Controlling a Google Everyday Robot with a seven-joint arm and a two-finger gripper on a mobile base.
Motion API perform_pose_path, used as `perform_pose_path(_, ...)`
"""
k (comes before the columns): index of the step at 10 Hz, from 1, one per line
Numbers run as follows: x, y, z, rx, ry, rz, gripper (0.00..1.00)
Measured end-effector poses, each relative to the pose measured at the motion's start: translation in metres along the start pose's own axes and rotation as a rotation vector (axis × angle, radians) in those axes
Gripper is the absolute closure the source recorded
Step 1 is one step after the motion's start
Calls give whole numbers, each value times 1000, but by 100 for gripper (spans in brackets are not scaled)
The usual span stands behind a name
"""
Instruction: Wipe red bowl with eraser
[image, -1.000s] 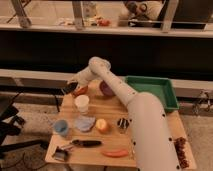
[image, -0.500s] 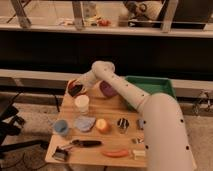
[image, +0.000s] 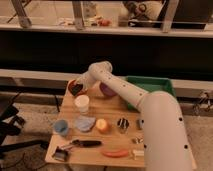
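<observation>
The red bowl (image: 72, 91) was seen upright: small, round, orange-red at the rim and inside. It was set just behind the white cup (image: 82, 103), slightly to the cup's left. The gripper (image: 80, 86) was held low over the bowl's inside. The eraser could not be told apart from the dark gripper fingers.

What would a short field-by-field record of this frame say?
gripper: at the red bowl, back left of the table
red bowl: upright, inside covered by the dark gripper fingers
eraser: cannot be made out at the gripper
white cup: just in front of the red bowl
purple bowl: right of the red bowl, partly behind the arm
green tray: back right
</observation>
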Motion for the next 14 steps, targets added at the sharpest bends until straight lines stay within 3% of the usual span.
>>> perform_pose_path(3,26,-15,9,-16,47,-33,99)
perform_pose_path(6,38,-21,13,-21,58,-28,99)
perform_pose_path(11,7,-45,37,17,-9,-16,99)
perform_pose_path(14,-9,-58,35,50,-39,-24,99)
